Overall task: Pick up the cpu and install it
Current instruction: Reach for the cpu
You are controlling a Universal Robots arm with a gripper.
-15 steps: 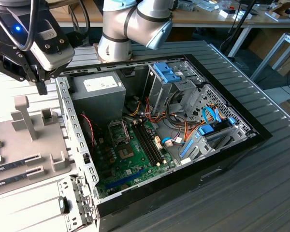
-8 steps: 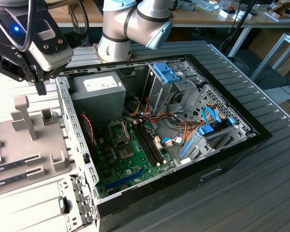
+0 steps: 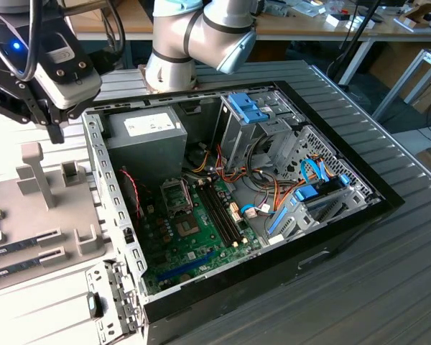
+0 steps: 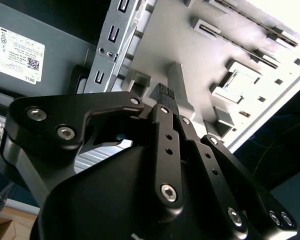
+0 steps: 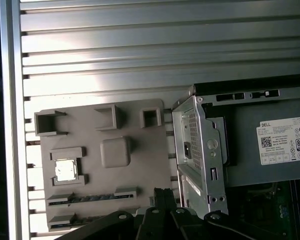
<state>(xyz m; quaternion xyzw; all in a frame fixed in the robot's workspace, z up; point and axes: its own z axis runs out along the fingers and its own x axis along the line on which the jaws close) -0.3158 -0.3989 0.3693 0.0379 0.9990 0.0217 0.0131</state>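
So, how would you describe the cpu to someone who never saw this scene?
In the first wrist view, beside the open computer case lies a grey fixture plate on the ribbed table. The cpu rests in a square framed pocket of that plate. It is the only shiny silver square there; its neighbours are grey blocks and long slots.
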